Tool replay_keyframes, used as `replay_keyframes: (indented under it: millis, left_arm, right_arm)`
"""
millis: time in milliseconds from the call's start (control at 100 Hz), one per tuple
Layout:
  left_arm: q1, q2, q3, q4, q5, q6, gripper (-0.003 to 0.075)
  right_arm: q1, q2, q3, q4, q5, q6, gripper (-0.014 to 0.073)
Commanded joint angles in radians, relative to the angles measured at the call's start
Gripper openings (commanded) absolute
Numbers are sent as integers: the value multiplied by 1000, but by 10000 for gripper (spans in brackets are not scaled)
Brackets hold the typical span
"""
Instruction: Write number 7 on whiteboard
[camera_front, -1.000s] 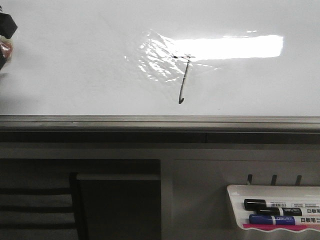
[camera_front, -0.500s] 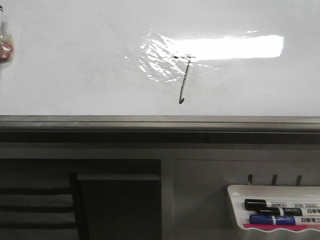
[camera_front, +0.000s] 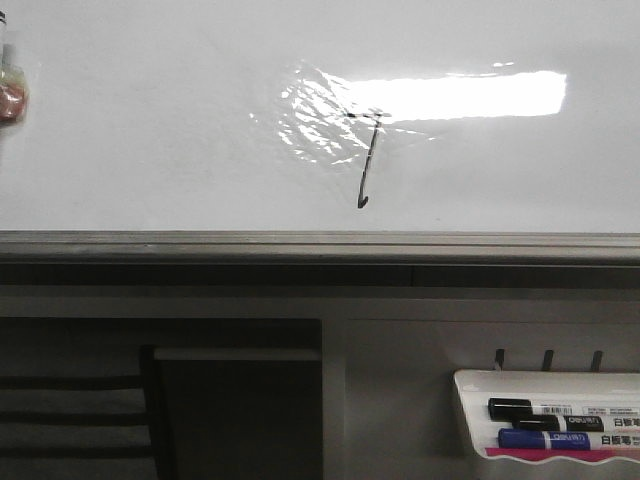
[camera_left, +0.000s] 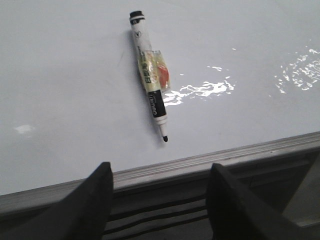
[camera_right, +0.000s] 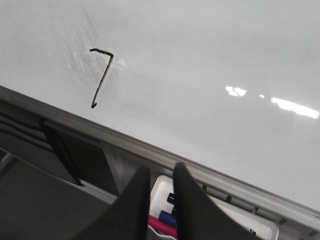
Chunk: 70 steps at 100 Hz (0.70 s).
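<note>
Number 7 (camera_front: 366, 158) mid whiteboard (camera_front: 150, 120); left gripper (camera_left: 159, 197) wide open, empty; right gripper (camera_right: 161, 192) looks nearly closed, empty.

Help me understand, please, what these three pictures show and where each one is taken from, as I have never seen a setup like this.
This is a robot with two arms, each ending in two dark fingers. One picture looks forward from the robot over a whiteboard; the other two come from small cameras on each arm's wrist.

On the board you can see the number 7 in thin black marker. Below the board's grey rail hangs a white marker tray with a black marker and a blue marker.

The left wrist picture shows the left gripper with its fingers open and holding nothing. An uncapped marker with tape around its middle lies on the board ahead of it.

The right wrist picture shows the right gripper, fingers nearly together and empty, above the tray.
</note>
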Motion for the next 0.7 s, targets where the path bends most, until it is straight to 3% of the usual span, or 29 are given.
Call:
replay_keyframes:
  millis: [0,110,300,690]
  left_arm:
    - [3,-8,10,-22,-160,-1,383]
    - [3,-8,24,-25,-209,-1,293]
    - [3,-8,24,-25,-219,-1,-22]
    - [3,-8,24,-25,-213,-1,-20]
  right_arm:
    - [-7,-18,13,-10,-157,4,24]
    - [-7,-23,33,-10,-168,4,-40]
    - [-7,-23,37,-10,-168,4,-66]
    - [-7,-23,37,-10,-149,4,-67]
